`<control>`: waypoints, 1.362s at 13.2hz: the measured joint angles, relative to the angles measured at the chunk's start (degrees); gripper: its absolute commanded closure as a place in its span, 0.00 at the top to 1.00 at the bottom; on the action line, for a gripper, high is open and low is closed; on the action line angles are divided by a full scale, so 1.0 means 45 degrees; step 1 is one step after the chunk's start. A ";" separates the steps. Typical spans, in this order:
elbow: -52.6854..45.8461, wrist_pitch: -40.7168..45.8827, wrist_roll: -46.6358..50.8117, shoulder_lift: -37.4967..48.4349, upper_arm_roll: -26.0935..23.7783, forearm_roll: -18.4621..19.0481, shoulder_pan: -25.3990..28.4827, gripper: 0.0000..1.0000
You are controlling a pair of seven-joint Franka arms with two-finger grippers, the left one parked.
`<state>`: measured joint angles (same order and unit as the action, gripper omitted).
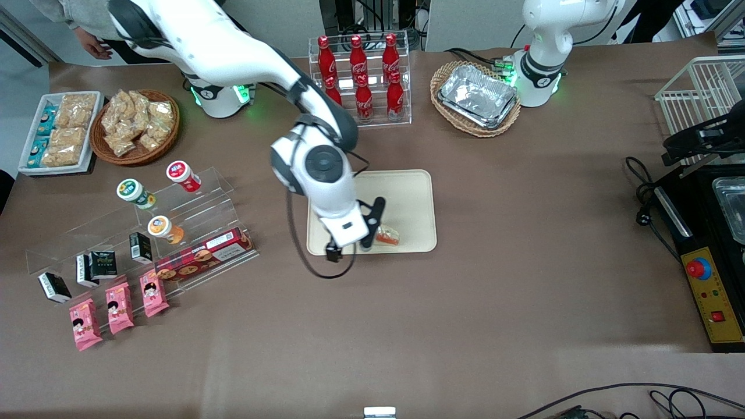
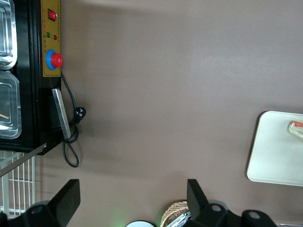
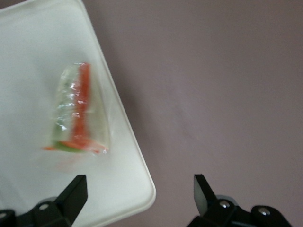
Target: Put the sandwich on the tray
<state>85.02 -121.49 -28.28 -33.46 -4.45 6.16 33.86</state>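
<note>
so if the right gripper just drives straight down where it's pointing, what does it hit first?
Probably the tray rim or bare table just past it. The gripper, jaws open and empty, points down near the tray's corner, with the sandwich off to one side. Depth is unclear.

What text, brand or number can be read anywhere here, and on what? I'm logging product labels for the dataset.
None reads for certain.
Red bottles: white script, too small.
Red biscuit box: white lettering, blurred.
Cup lids: print illegible.
Black cartons and pink packets: unreadable.
The wrapped sandwich on the tray has no label; the open gripper hangs above it.
</note>
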 measured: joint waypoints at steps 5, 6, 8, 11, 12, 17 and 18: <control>-0.0056 0.2321 0.0000 0.2010 0.0037 -0.0761 -0.1610 1.00; -0.0058 0.2817 0.0012 0.2456 0.0048 -0.0836 -0.1945 1.00; -0.0066 0.3821 0.0012 0.3310 0.0078 -0.1010 -0.2715 1.00; -0.0055 0.5035 -0.0002 0.4384 0.0178 -0.1061 -0.4174 1.00; -0.0054 0.5345 -0.0013 0.4640 0.0198 -0.1083 -0.4674 1.00; -0.0042 0.6414 -0.0017 0.5832 0.0239 -0.1114 -0.6579 1.00; -0.0040 0.6496 -0.0010 0.6079 0.0336 -0.1114 -0.6798 1.00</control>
<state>84.84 -92.26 -28.33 -6.10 -2.93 1.15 3.27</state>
